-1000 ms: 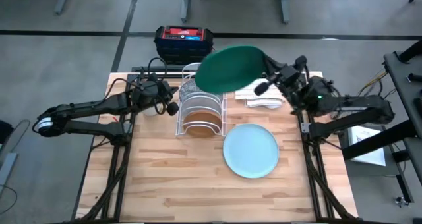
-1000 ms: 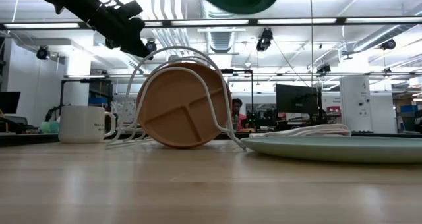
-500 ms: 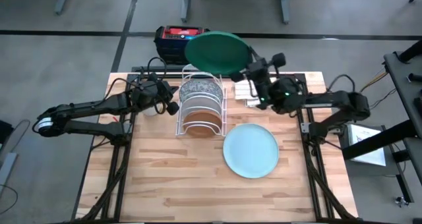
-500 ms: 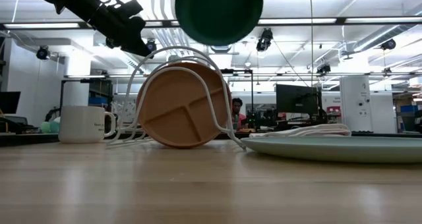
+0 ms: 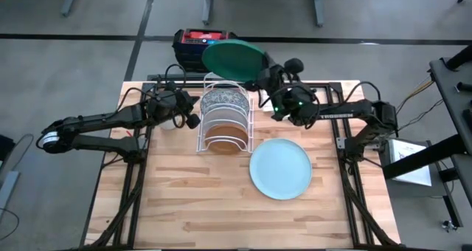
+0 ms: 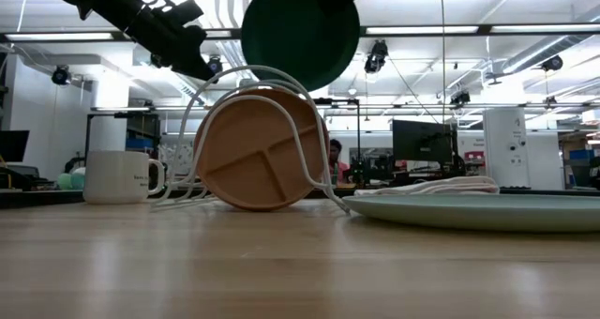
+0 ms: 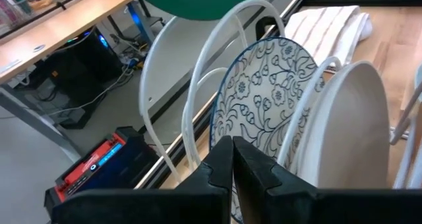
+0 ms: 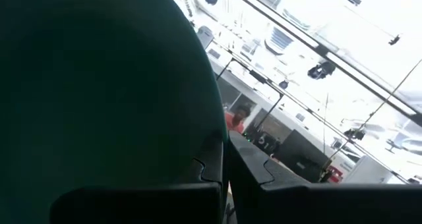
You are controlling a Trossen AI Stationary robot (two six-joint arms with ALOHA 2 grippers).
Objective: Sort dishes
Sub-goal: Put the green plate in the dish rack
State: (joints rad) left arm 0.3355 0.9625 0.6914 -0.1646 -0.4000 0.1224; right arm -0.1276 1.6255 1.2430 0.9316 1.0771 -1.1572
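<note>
A dark green plate (image 5: 233, 57) hangs in the air above the far end of a white wire rack (image 5: 225, 122), with my right gripper (image 5: 260, 74) shut on it. In the rack stand a grey-patterned plate (image 7: 264, 99), a white plate (image 7: 349, 118) and a tan-brown plate (image 6: 258, 150), each on its edge between the wires. A pale blue-green plate (image 5: 280, 168) lies flat on the table to the right of the rack. My left gripper (image 5: 193, 121) is shut, right beside the rack's left side. My right gripper pinches the green plate's rim (image 8: 210, 145) between its two fingers, on the plate's right side, coming from the table's right. The plate is lifted clear of everything and stands tilted toward upright above the rack (image 6: 300, 33). My left gripper: whether its shut fingertips (image 7: 231, 168) touch the rack's wire, I cannot tell.
A white mug (image 6: 117, 175) stands left of the rack. Folded white cloths (image 6: 431, 186) lie at the far right under my right arm. A red and black box (image 5: 206, 44) sits beyond the table's far edge. The near half of the table is bare wood (image 5: 199, 207).
My right gripper has carried the green plate toward the table's left and far edge and somewhat down, rolling as it went. The plate has stayed tilted toward upright and now hangs over the rack's far end.
</note>
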